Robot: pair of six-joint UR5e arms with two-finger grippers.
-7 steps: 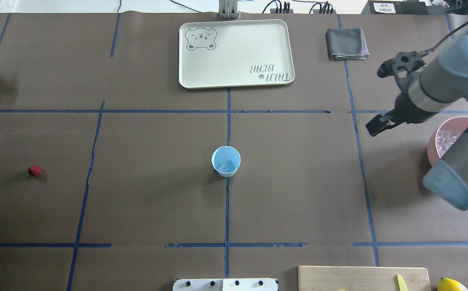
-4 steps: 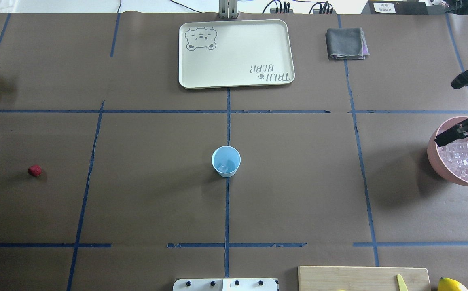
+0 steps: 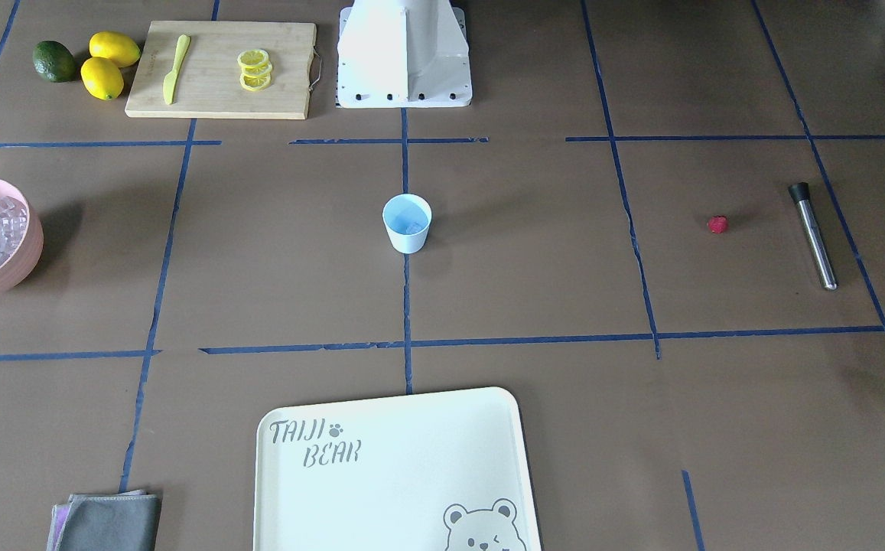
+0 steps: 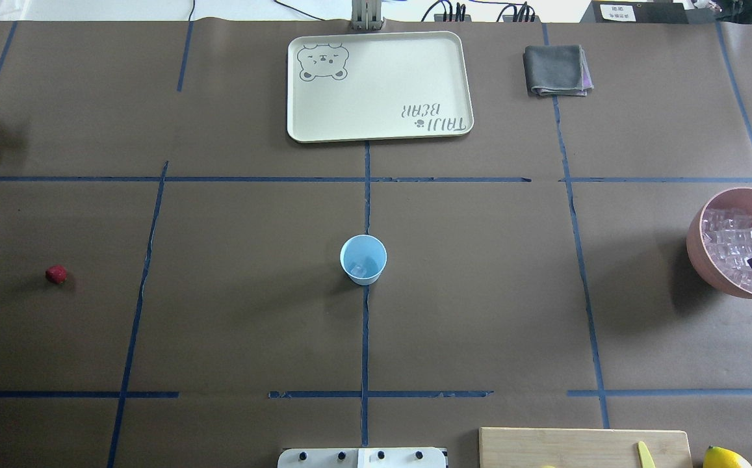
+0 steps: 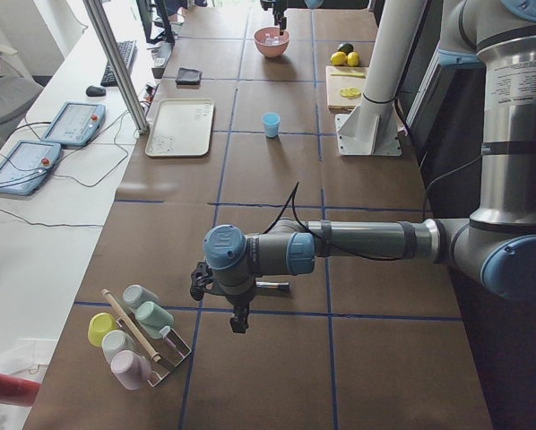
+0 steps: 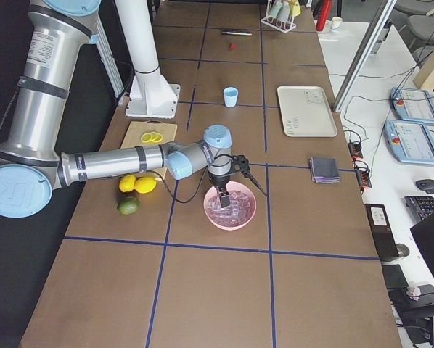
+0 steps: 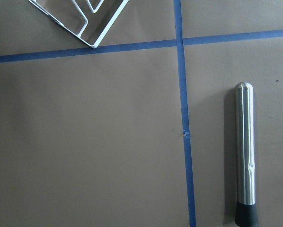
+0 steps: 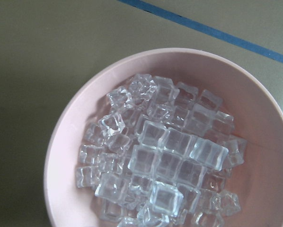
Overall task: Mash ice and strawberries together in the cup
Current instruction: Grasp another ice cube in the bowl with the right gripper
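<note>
Table at one instant, items listed left to right, "near" meaning the robot's edge.

Left gripper (image 5: 238,322): hangs pointing down over the left end of the table, close above the steel muddler (image 7: 244,151), with the wire cup rack (image 5: 138,336) further left; whether its fingers are spread or pressed together cannot be told.

Strawberry (image 4: 56,274): alone on the brown paper, just right of the muddler and well left of the cup (image 4: 363,259), touching nothing.

Cup: upright at the table's centre on the blue tape line; a little ice (image 4: 359,266) lies at its bottom.

Tray (image 4: 382,78): cream with a bear print, on the far side beyond the cup; a folded grey cloth (image 4: 556,70) lies to its right.

Cutting board (image 3: 220,92): near side, right of the robot's base, carrying lemon slices (image 3: 255,69) and a yellow knife (image 3: 174,67); two lemons (image 3: 102,78) and a dark green fruit (image 3: 53,61) sit beside it, further right.

Pink bowl (image 4: 693,250): at the right end, heaped with ice cubes (image 8: 165,161).

Right gripper (image 6: 223,197): points straight down into the bowl, tips at the top of the heap; contact with the cubes cannot be judged, but the fingers are apart.
</note>
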